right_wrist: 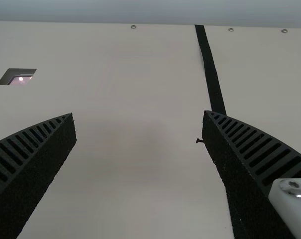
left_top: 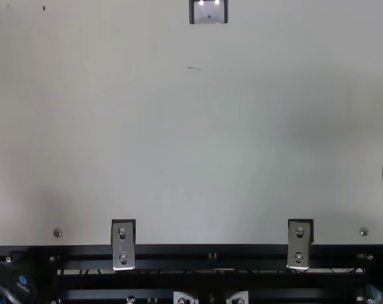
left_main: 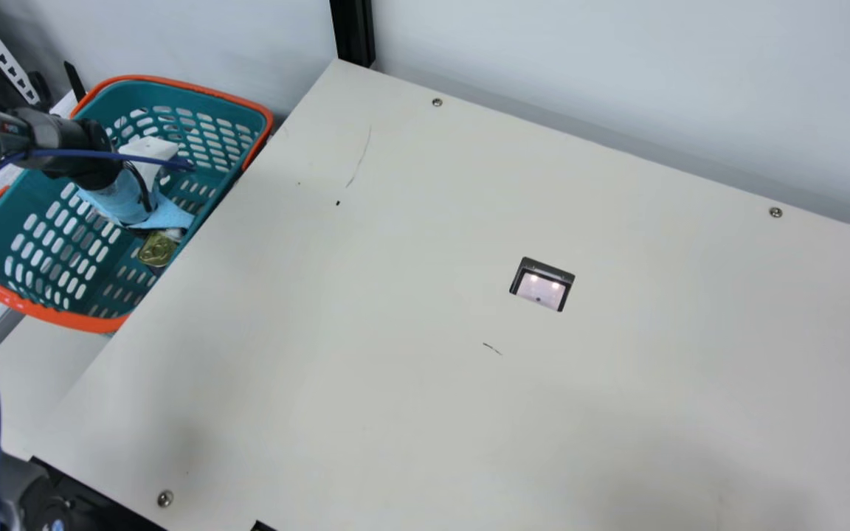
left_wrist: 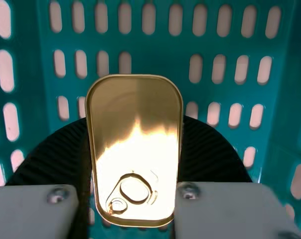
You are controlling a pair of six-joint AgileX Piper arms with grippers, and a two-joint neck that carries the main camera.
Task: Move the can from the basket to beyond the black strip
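Teal plastic basket with an orange rim, standing beside the cream surface on my left side. Inside it, in the main view, my left arm reaches down near the wall next to the surface. The left wrist view shows the task's can, flat with rounded corners, its shiny gold lid and ring pull facing that camera. My left gripper is drawn in to the can's width, its ribbed fingers pressed to the two long sides. That hold seems chosen because it spans the can's narrower width and leaves the lid and ring pull free. I cannot tell whether the can has left the basket's floor

My right gripper is spread wide over the surface with nothing between its fingers, near the black strip. It may be placed there to take the can if the left arm cannot reach past the strip. The can needs a straight lift first, I judge: the basket wall is close, and a knock could turn the smooth metal in my grip
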